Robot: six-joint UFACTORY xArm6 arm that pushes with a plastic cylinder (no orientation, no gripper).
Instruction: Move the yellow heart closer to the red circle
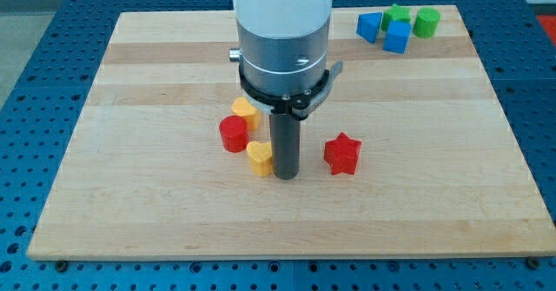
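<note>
The yellow heart [259, 158] lies near the board's middle, just below and to the right of the red circle [233, 135]; the two look close to touching. My tip [285, 175] rests on the board right against the heart's right side. A second yellow block [244, 111] sits just above the red circle, partly hidden by the arm; its shape is unclear. A red star [342, 154] lies to the right of my tip, apart from it.
At the view's top right, a blue triangle-like block [368, 26], a blue cube [398, 37], a green star-like block [397, 14] and a green cylinder [426, 22] cluster near the wooden board's [130, 187] edge.
</note>
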